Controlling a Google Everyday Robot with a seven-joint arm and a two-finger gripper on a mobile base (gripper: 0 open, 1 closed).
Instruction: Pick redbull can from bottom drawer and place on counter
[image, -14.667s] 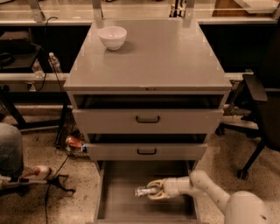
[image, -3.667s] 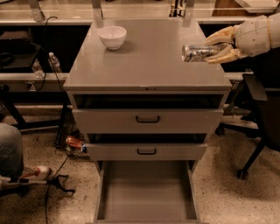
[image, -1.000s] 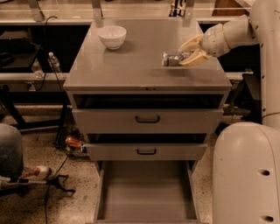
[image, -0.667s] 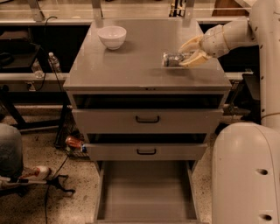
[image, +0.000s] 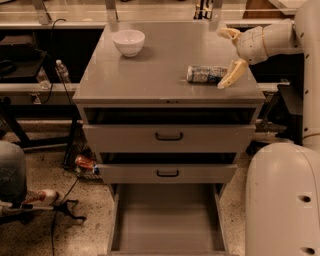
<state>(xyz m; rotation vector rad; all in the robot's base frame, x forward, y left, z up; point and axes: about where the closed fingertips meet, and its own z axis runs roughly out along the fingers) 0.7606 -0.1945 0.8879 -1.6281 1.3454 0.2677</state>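
Redbull can (image: 204, 74) lies on its side on the counter (image: 150, 70), near the right edge toward the front corner. Gripper (image: 221, 59), fingers spread open, sits just beside its right end. Risk: a finger clips the can on withdrawal and it rolls off the front edge.

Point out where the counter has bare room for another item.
The counter is bare along its front left, between the white bowl and the redbull can, and behind the can. The right edge is crowded: the gripper hangs open beside the can's right end.
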